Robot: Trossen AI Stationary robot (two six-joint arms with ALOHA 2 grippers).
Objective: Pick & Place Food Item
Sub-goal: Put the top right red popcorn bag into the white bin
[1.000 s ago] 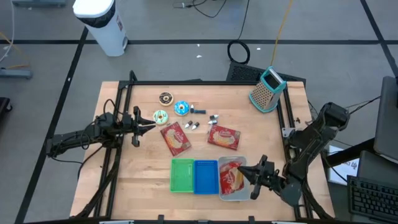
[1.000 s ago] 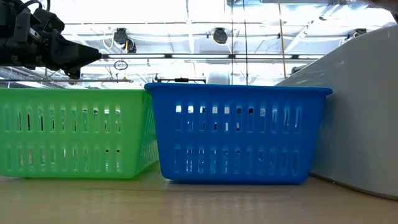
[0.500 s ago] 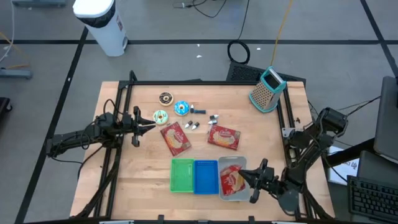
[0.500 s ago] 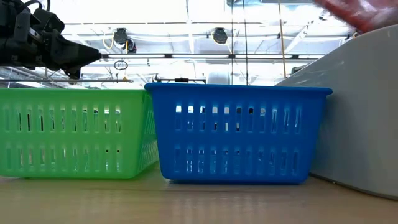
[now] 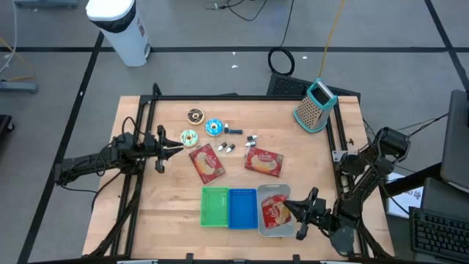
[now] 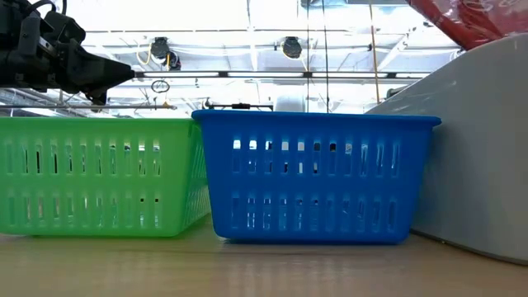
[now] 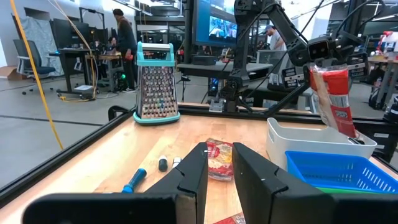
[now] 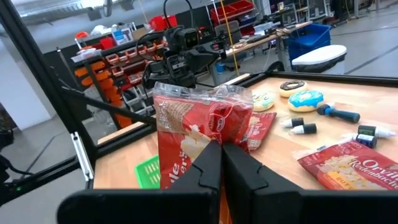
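1. Light wooden table [image 5: 168,205] with a black frame around its edge; both dark arms reach in from the sides.
2. Grey plastic bin [image 5: 282,231] at the table's near edge on the right; in the low view its pale wall [image 6: 478,165] fills the right side.
3. Blue slotted plastic basket [image 5: 242,208] just beside the grey bin; green slotted plastic basket [image 5: 215,207] touches its other side.
4. Right gripper [image 5: 299,214] sits over the grey bin, jaws pressed together well below the top edge of a red clear-plastic snack bag [image 5: 274,213]. The bag hangs above the bin's inside; the right wrist view shows it pinched between the fingers [image 8: 208,163].
5. Left gripper [image 5: 176,149] waits at the table's left side, near the doughnuts, jaws a little apart and holding nothing [image 7: 217,163].
6. Two more red flat snack packets lie on the table's middle: one [image 5: 207,163] left, one [image 5: 264,161] right, well apart.
7. Teal-and-metal box grater [image 5: 315,106] stands upright at the far right corner.
8. Three small doughnuts near the far-left part: brown [image 5: 195,115], blue-iced [image 5: 215,127], pale green-iced [image 5: 189,137].
9. Small dark and silver bits [image 5: 234,130] lie between the doughnuts and the right packet; too small to tell what they are.
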